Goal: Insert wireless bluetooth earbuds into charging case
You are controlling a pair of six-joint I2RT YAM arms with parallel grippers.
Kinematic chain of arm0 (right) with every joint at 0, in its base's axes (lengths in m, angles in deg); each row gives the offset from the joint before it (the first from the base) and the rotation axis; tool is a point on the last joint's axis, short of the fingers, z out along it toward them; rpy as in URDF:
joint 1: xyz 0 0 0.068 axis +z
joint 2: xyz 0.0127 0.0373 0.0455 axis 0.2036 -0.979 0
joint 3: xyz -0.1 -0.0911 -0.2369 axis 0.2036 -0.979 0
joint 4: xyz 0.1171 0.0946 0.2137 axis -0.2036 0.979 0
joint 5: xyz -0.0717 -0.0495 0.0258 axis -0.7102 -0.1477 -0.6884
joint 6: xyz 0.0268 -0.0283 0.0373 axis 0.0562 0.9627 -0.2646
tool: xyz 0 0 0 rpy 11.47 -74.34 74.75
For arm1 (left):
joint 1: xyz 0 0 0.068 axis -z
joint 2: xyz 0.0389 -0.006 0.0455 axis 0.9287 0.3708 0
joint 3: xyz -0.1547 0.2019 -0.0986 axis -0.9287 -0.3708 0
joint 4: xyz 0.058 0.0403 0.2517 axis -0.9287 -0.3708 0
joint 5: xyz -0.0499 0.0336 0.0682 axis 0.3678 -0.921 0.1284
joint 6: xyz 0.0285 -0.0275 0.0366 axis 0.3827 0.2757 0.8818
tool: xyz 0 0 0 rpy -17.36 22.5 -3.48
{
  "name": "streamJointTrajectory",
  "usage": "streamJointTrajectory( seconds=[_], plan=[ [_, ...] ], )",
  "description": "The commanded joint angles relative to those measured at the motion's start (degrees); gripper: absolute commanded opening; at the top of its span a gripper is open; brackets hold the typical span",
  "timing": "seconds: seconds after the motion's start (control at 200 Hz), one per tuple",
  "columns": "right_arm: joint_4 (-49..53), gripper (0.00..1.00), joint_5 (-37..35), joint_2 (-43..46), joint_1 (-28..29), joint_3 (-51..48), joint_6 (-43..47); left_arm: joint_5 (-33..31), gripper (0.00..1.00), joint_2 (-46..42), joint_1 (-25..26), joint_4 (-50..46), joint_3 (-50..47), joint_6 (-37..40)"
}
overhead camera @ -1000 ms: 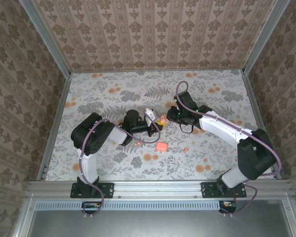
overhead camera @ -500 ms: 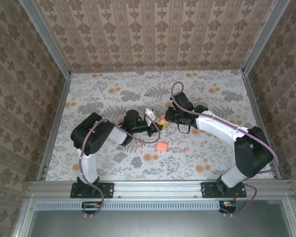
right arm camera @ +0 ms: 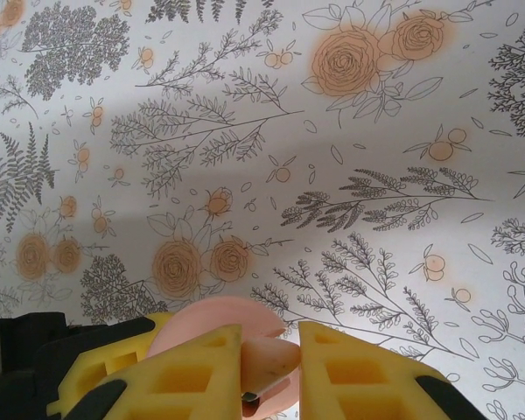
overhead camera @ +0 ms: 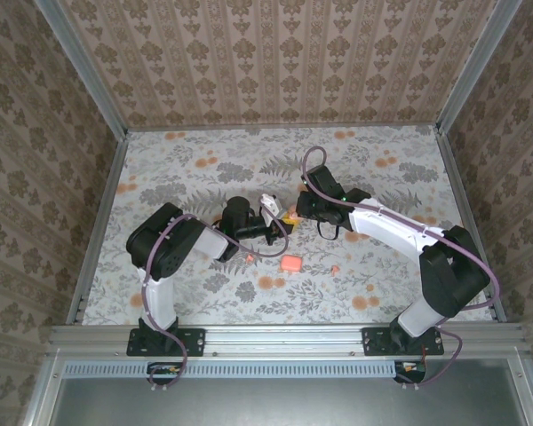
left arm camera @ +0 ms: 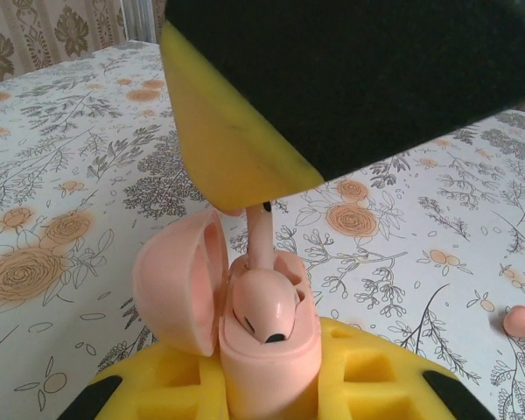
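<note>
Clamping the open charging case upright, the L gripper had it w/ lid hinged back. The R gripper pinched an earbud, apparently by its stem, bud sitting in the case's well. A 2nd earbud lay on the tablecloth, well apart from the case.

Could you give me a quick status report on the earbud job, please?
Left gripper shut on open charging case. Right gripper shut on earbud, its head in the case. Second earbud loose on table, nothing in the way.
</note>
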State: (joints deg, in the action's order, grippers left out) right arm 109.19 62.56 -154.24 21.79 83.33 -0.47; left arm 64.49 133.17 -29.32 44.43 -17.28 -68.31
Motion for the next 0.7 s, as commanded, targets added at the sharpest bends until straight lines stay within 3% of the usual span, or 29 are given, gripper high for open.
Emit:
streamJointTrajectory(
  seconds=[0.0,0.695],
  plan=[
    [2.3,0.19,-0.5,-0.9,0.6,0.6,1.2,0.7,0.12,-2.7,0.0,2.5,0.6,-0.9],
    [1.9,0.19,0.4,-0.2,1.7,-1.0,2.3,0.1,0.12,-2.6,-1.2,6.1,0.2,-3.8]
  ],
)
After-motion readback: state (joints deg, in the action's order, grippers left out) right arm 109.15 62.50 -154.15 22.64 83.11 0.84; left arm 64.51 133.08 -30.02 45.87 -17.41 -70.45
